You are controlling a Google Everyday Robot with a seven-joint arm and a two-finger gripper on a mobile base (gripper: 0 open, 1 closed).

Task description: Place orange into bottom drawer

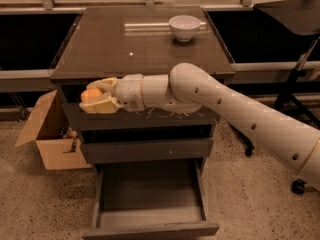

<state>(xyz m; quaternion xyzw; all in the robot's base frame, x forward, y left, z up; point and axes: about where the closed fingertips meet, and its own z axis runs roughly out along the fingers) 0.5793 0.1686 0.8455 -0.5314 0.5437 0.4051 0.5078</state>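
Orange fruit point(90, 94): small, round — pinched in cream two-finger gripper point(95, 99).
Bottom drawer point(150, 200): dark grey-brown, pulled open, well below, fruit not yet in.
Remaining: lowering, release.

White tubular arm point(240, 109), dotted with dark holes, ends leftward in yellowish pincer point(92, 97).

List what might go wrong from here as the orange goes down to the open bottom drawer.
1. The gripper holds the orange by the cabinet's left edge, high above the bottom drawer. If it slips, it may roll onto the floor or toward the cardboard box.
2. Coming down, the fingers or the arm might hit the middle drawer front or the bottom drawer's left wall.
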